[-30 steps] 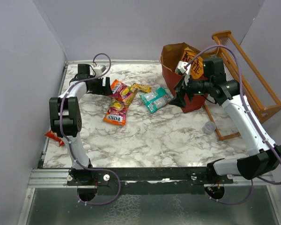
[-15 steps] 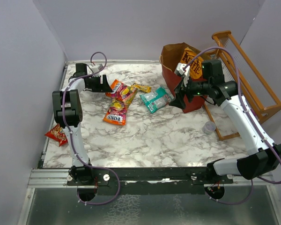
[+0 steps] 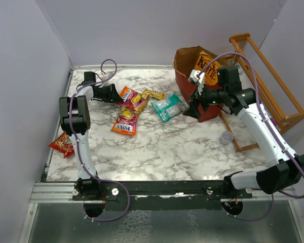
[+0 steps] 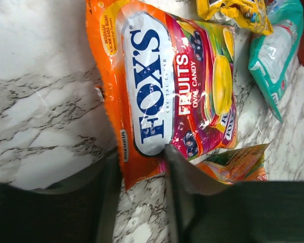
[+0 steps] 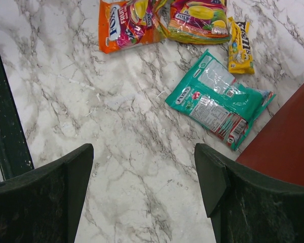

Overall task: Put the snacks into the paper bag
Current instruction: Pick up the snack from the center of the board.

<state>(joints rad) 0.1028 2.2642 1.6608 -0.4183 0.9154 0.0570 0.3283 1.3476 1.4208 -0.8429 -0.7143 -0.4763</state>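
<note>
Though it crinkles, orange pouch [image 4: 152, 86] gleams.

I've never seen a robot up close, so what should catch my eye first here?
The tall red paper bag stands at the far right of the marble table, an orange chip bag poking out of its top. Mid-table, the left gripper has its fingers either side of the end of a bright orange Fox's packet, and a teal pouch lies between it and the bag, near the open right gripper.
</note>
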